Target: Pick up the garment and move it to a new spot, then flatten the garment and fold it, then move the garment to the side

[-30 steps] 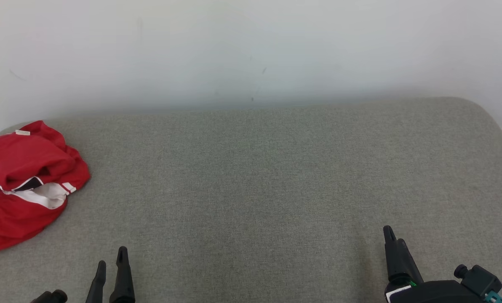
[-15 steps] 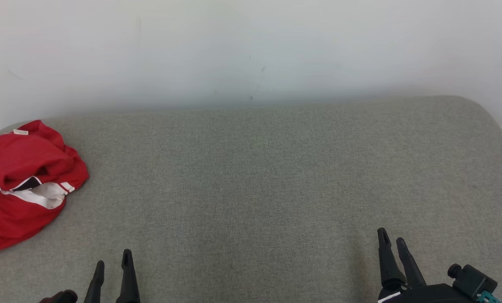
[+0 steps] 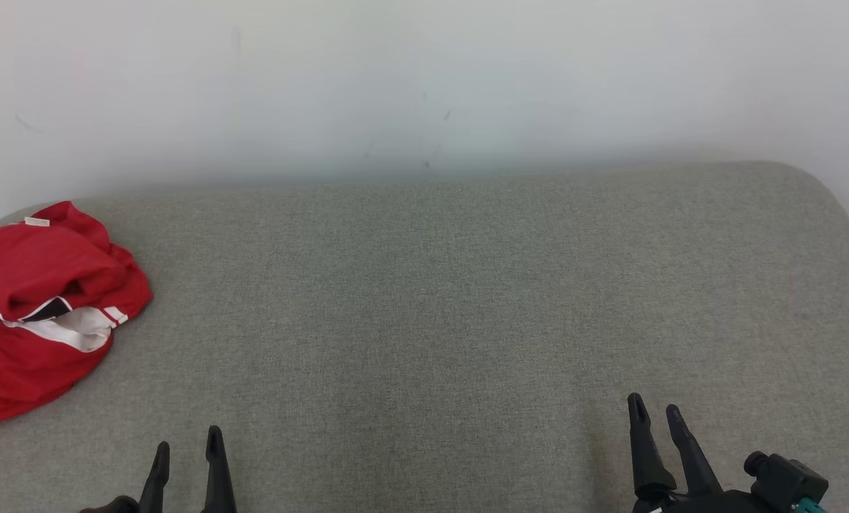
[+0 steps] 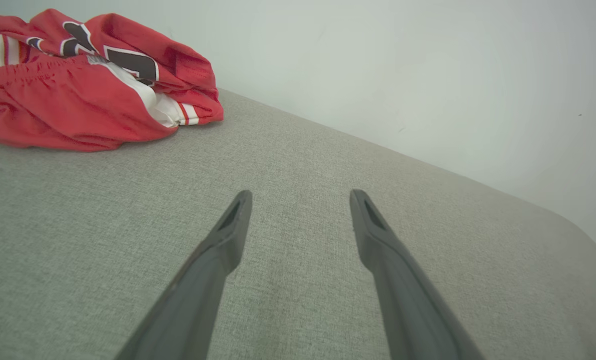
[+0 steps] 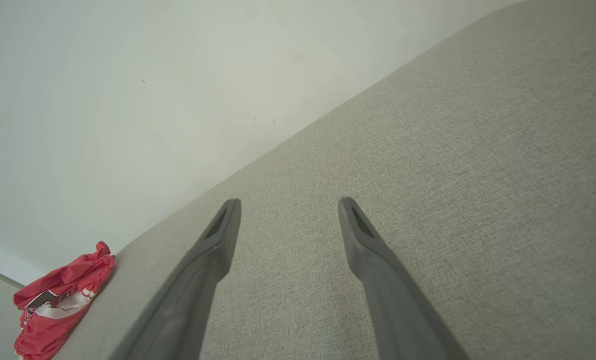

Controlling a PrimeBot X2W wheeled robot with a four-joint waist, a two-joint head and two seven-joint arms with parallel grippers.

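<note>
The garment [image 3: 40, 306], red with white and black trim, lies crumpled in a heap on the table [image 3: 424, 299], at its far left corner, and touches neither gripper. A small white label shows on the side of the heap nearest the table's far edge. From the left wrist view the garment [image 4: 78, 90] shows black shapes outlined in white across its upper folds. From the right wrist view the garment [image 5: 58, 300] sits right at the table's corner; whether any of it hangs over the edge I cannot tell. The table is covered in grey woven cloth, has rounded far corners, and its far edge meets a pale wall [image 3: 424, 85]. The left gripper [image 3: 187, 442] is at the table's near edge, left of its middle, well apart from the garment. Its fingers are spread [image 4: 300, 195], with table cloth showing between them. The right gripper [image 3: 654, 405] is at the table's near edge towards its right side, and its fingers are likewise spread [image 5: 289, 201] over bare cloth.
</note>
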